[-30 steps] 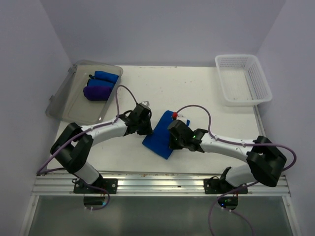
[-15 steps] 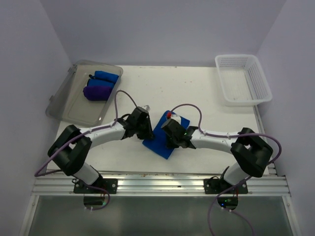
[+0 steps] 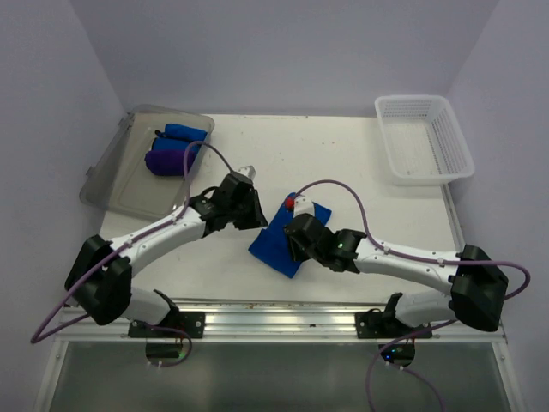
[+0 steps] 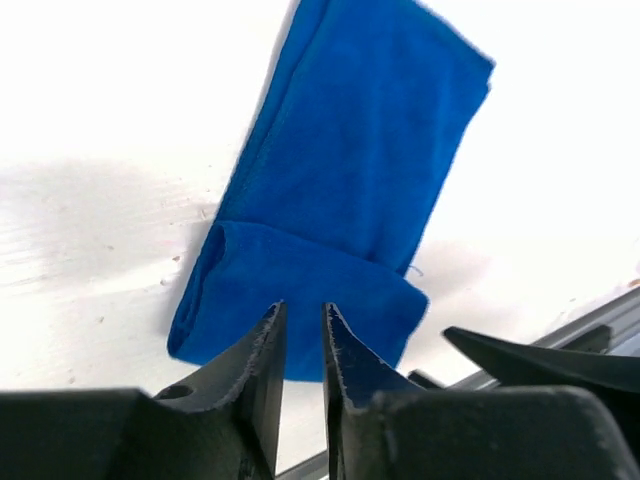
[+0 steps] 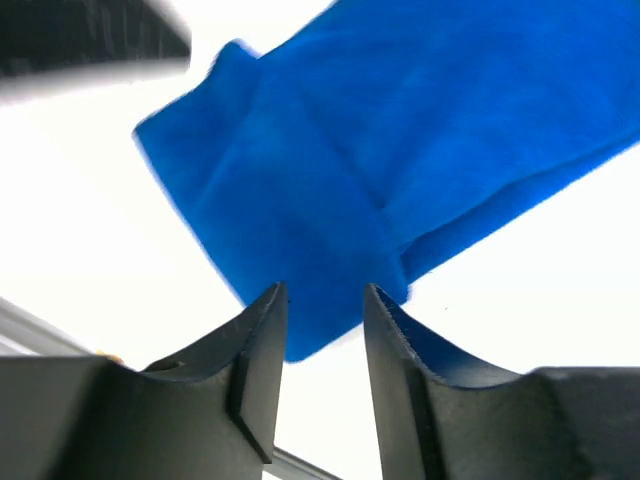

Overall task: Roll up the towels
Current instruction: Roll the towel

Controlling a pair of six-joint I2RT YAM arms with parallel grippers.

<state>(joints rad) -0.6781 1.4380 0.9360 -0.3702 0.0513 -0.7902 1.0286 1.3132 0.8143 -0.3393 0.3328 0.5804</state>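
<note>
A blue towel (image 3: pixel 276 243) lies flat on the table in the middle, with its near end folded over into a short thick flap (image 4: pixel 300 295). My left gripper (image 3: pixel 255 216) hovers just left of the towel. Its jaws (image 4: pixel 303 312) stand a narrow gap apart with nothing between them. My right gripper (image 3: pixel 296 247) is over the towel's right side. Its jaws (image 5: pixel 322 296) are open and empty above the folded end (image 5: pixel 300 250).
A grey tray (image 3: pixel 120 184) at the back left holds a rolled blue towel (image 3: pixel 182 133) and a rolled purple towel (image 3: pixel 170 161). A white mesh basket (image 3: pixel 425 137) stands at the back right. The metal rail (image 3: pixel 274 318) runs along the near edge.
The left gripper has drawn slightly up and back from the towel's left edge. The right gripper rose a little, turning as it went. The towel stays put.
</note>
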